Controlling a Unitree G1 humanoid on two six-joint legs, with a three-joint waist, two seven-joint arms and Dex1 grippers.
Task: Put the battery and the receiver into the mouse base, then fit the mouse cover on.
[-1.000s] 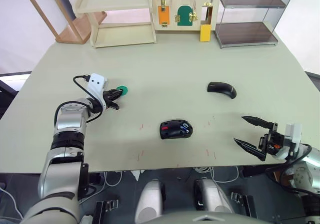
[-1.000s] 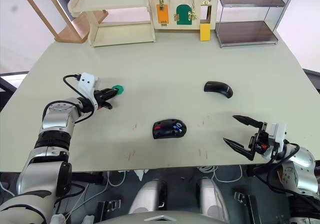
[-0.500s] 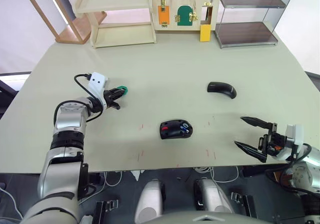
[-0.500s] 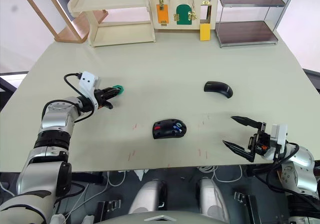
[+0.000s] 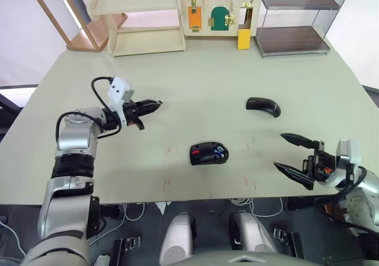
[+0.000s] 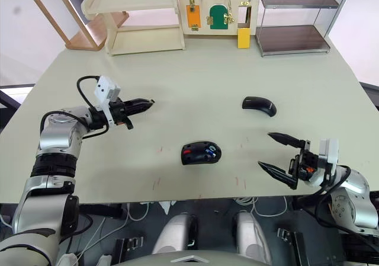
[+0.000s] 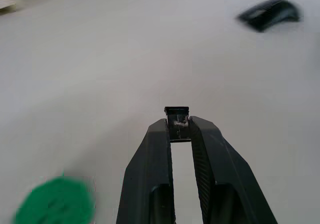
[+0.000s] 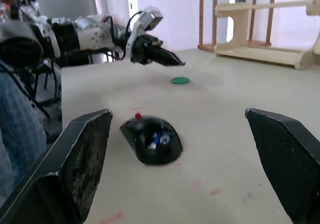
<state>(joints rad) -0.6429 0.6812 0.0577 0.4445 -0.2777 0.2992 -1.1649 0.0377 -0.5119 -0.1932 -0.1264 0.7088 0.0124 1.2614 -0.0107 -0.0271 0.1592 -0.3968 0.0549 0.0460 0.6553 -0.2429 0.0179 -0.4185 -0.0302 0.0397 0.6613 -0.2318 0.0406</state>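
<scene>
On the pale green table [image 5: 195, 70], seen from the left eye, the mouse base [image 5: 208, 154] lies near the middle, black, open side up, with a red part and a blue battery [image 5: 218, 153] inside. The glossy black mouse cover [image 5: 262, 106] lies well apart, farther back.

In the left wrist view, the left gripper [image 7: 177, 124] pinches a small black receiver [image 7: 176, 115] at its tips. A green disc [image 7: 55, 203] lies on the table.

In the right wrist view, the right gripper [image 8: 185, 139] is spread wide, holding nothing, facing the base. No writing can be read.
</scene>
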